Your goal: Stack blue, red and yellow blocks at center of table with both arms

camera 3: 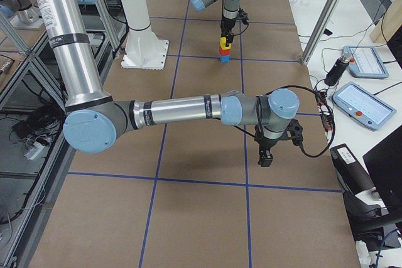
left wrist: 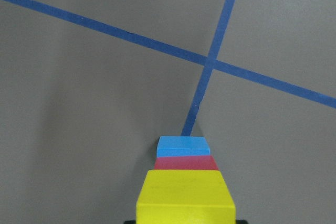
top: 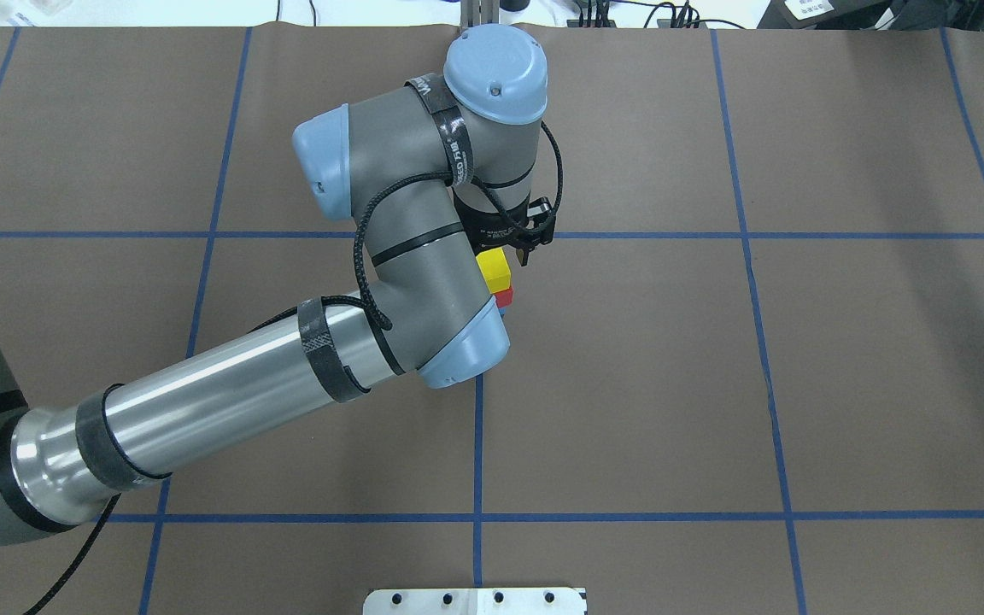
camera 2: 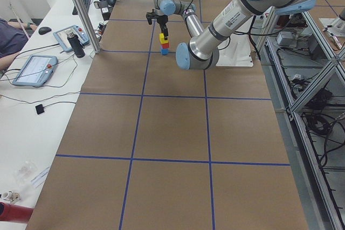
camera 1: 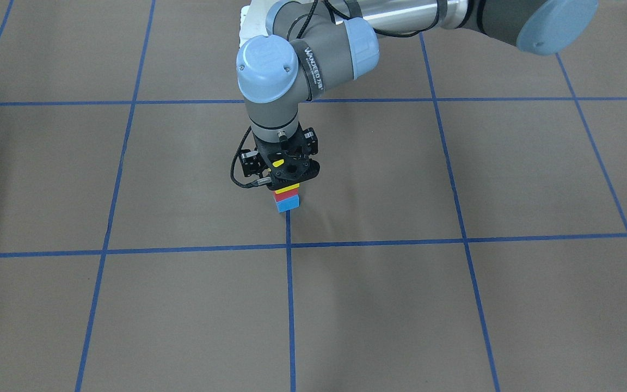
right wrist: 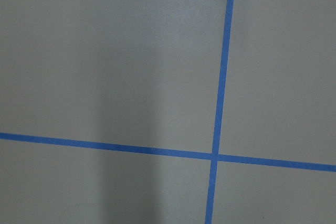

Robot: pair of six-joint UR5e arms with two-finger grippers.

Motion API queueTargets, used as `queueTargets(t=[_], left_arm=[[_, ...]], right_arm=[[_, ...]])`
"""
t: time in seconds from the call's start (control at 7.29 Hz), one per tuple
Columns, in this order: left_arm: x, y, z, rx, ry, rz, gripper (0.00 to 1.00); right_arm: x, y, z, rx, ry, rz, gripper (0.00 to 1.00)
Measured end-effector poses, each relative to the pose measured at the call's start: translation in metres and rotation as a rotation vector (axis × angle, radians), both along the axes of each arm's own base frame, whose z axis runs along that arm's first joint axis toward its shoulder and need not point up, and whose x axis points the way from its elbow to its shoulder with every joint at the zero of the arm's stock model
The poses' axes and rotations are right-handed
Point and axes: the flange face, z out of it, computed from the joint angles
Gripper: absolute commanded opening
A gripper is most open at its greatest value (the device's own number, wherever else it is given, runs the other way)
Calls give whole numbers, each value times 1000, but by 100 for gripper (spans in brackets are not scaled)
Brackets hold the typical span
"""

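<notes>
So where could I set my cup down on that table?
The table squares between the stack and the operators' edge look bare. Crowded at centre: left gripper over the stacked yellow block, red block, blue block. The right gripper hangs over the robot's right end.

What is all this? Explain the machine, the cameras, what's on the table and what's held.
Two robot arms with two-finger grippers work at a brown table marked with blue tape lines. Four fixed cameras look from front, overhead and each table end; two ride the wrists. At the centre stands a stack: blue block at the bottom, red block, yellow block on top. The left gripper sits right at the yellow block; whether it grips it, I cannot tell. The right gripper hangs apart over bare table, no block near it.
</notes>
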Motion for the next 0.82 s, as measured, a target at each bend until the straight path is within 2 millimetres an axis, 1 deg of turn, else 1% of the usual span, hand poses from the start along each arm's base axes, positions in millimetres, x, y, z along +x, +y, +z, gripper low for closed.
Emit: queueTargets(t=[0.14,0.27,0.41,0.55,0.69,0.82], left_arm=[[-5,2,-6,7,10,-1,100],[-16,5,-16,18,26,-4,100],[-37,10,-28,31,37,-4,100],[-72,16,-34,63,31,20,100],[-114,16,-24,118,13,58,100],[-161,4,3,188,-7,101,100]], right_arm=[[1,0,0,0,0,2,99],[6,1,-1,1,0,9,99],[16,2,-1,2,0,26,99],[27,5,0,0,0,45,99],[35,7,2,-6,0,58,99],[40,13,6,-16,0,66,99]])
